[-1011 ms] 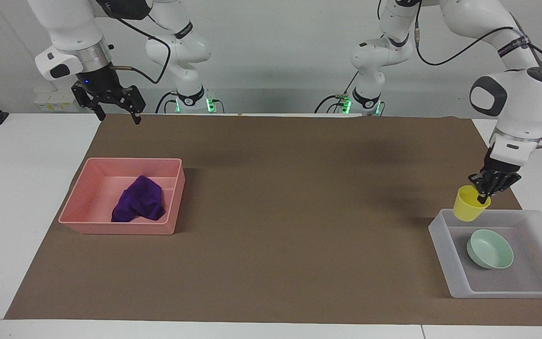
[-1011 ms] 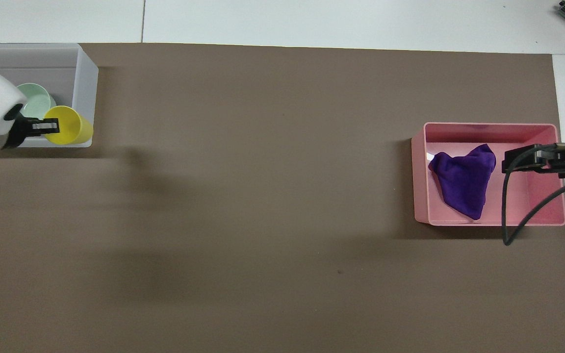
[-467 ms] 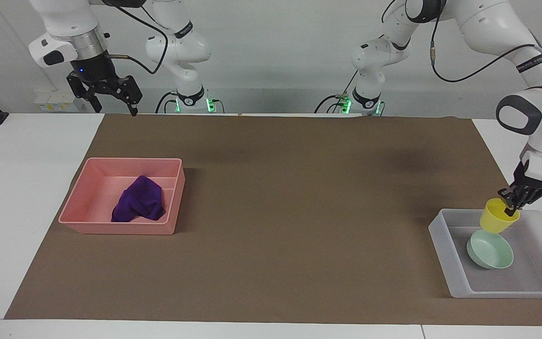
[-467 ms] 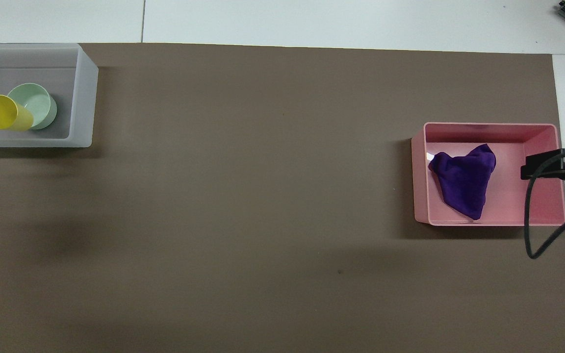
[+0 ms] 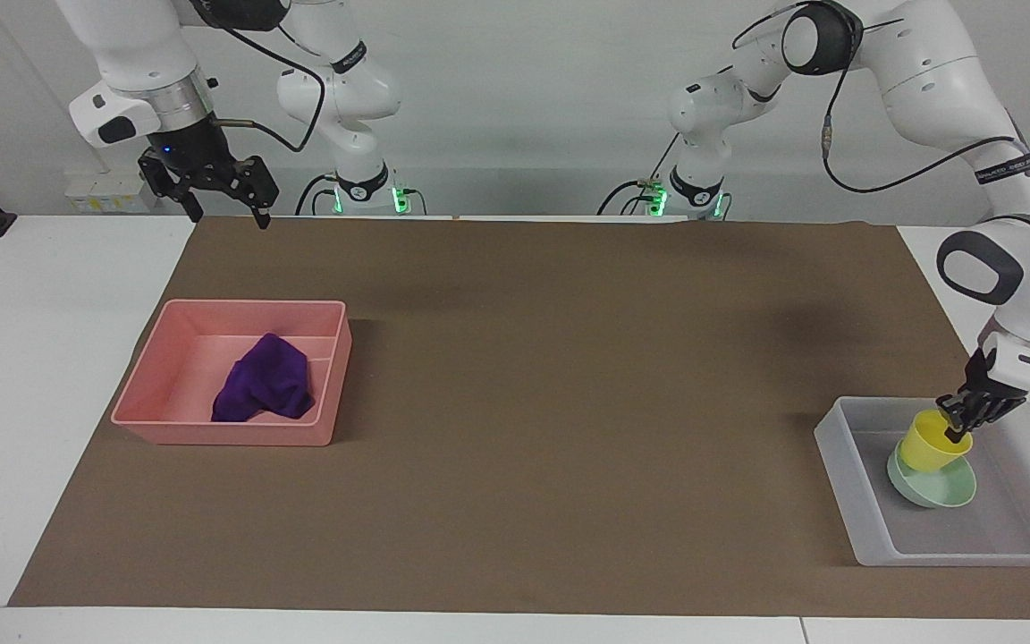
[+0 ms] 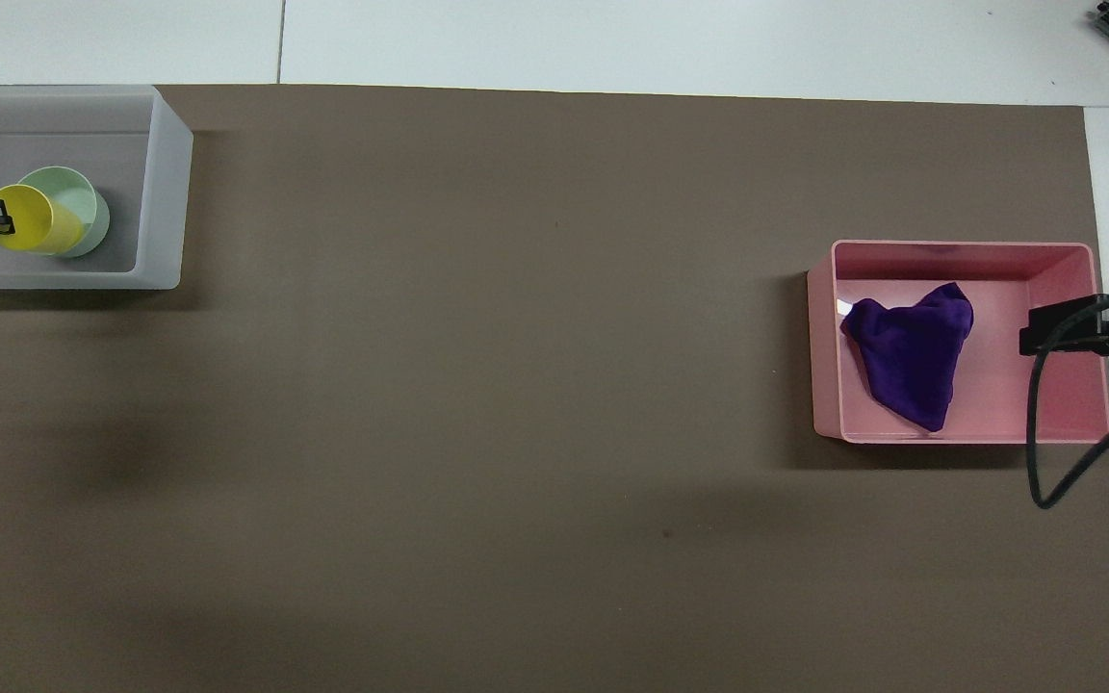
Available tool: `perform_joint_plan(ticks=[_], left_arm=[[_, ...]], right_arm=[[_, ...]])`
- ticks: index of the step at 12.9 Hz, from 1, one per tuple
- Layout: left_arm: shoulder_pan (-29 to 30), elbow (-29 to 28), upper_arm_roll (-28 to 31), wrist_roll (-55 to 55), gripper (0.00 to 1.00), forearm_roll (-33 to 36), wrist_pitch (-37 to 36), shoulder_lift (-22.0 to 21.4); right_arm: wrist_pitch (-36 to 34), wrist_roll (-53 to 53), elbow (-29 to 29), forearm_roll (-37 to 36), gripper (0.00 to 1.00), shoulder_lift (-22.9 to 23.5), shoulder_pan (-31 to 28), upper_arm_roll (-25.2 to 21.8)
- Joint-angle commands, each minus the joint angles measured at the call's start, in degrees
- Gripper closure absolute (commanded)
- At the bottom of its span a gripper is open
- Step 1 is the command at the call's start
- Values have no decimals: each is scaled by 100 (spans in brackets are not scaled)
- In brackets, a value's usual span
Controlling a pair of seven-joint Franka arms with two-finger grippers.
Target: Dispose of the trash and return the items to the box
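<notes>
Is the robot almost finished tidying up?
Nearly. Done: the purple cloth lies in the pink bin, and the green bowl sits in the clear tray. In hand: the left gripper pinches the yellow cup at the bowl. Left: letting go. The right gripper waits, open, up in the air.

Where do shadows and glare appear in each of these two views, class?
Facing view: soft dark arm shadows lie on the brown mat, and the pink bin casts one toward the left arm's end. Overhead view: a small bright glint sits on the pink bin's floor beside the purple cloth; faint blurred shadows cross the mat.
</notes>
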Motion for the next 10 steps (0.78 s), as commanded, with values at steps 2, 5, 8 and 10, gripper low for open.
perform_joint_plan(ticks=[2, 5, 8, 10], left_arm=[[24, -20, -15, 132, 91, -102, 131, 54], [6, 59, -15, 132, 48, -67, -26, 45], [-81, 77, -50, 123, 26, -58, -448, -260], [-353, -125, -50, 123, 8, -58, -807, -699]], right_arm=[[54, -43, -177, -27, 0, -133, -39, 24], [80, -17, -177, -27, 0, -133, -39, 24], [-24, -17, 8, -1, 0, -28, -109, 16], [28, -8, -71, 69, 0, -72, -145, 16]])
